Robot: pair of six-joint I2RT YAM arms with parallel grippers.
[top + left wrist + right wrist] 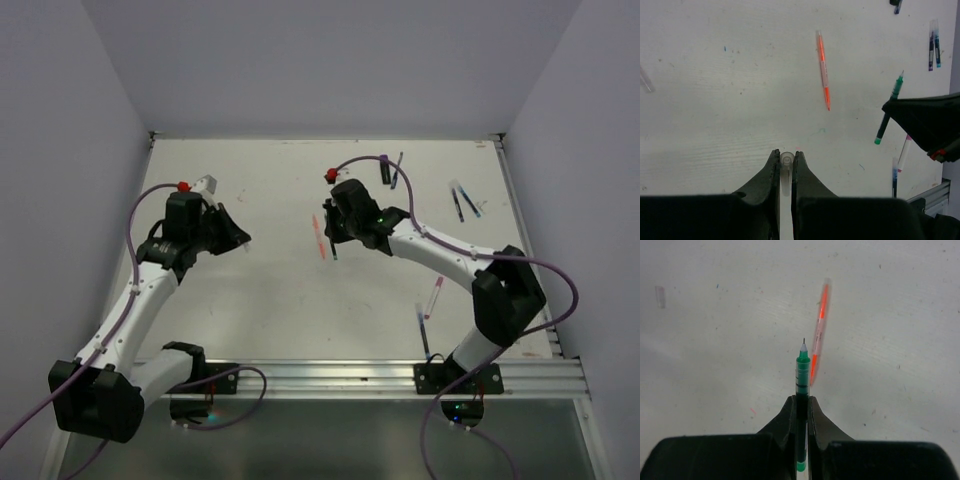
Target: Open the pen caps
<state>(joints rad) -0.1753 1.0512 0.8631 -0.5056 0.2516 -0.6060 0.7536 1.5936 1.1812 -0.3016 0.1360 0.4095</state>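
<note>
My left gripper [785,154] is shut on a clear pen cap [786,165], seen end-on between its fingers above the table; in the top view it [240,240] is at the left. My right gripper [802,399] is shut on a green pen [802,375] whose bare tip points away from it, with no cap on. The green pen also shows in the left wrist view [889,110]. In the top view the right gripper [330,228] is near the table's middle. An orange-red pen [819,330] lies on the table just beyond it, between the two grippers [319,237].
More pens lie at the back right [392,170], further right [463,202] and near the front edge [428,310]. A loose clear cap [660,296] lies on the table [270,310]. Grey walls close in the back and both sides.
</note>
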